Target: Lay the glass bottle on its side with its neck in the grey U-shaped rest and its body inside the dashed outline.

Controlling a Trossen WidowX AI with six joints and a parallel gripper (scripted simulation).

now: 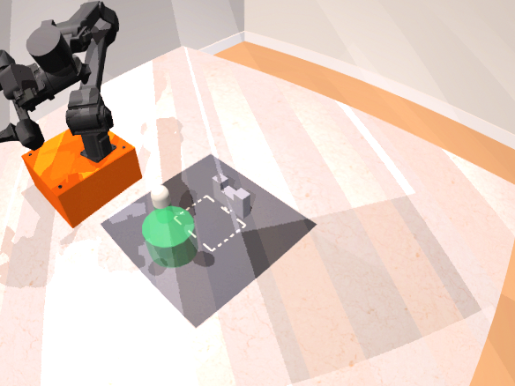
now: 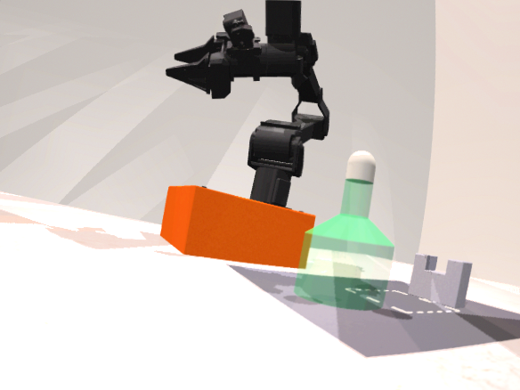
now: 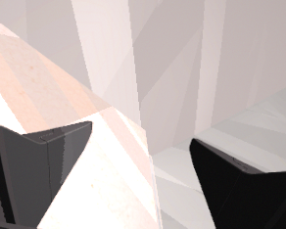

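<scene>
Right, biggest first: black arm (image 1: 99, 53) (image 2: 273, 144), bolted on an orange base block (image 1: 103, 189) (image 2: 245, 236), is folded up high. Dark grey square mat (image 1: 203, 295) (image 2: 369, 338) lies on the pale table. Green glass bottle (image 1: 169, 233) (image 2: 347, 263) stands upright on the mat, white cap (image 1: 160, 196) (image 2: 361, 166) on top, body beside the dashed outline (image 1: 212, 250) (image 2: 434, 312), neck not in the rest. Gripper (image 2: 170, 64) (image 3: 142, 135) is released, fingers spread, nothing between them, well apart from the bottle. Grey U-shaped rest (image 1: 242, 204) (image 2: 458, 285) stands at the outline's far end from the bottle.
</scene>
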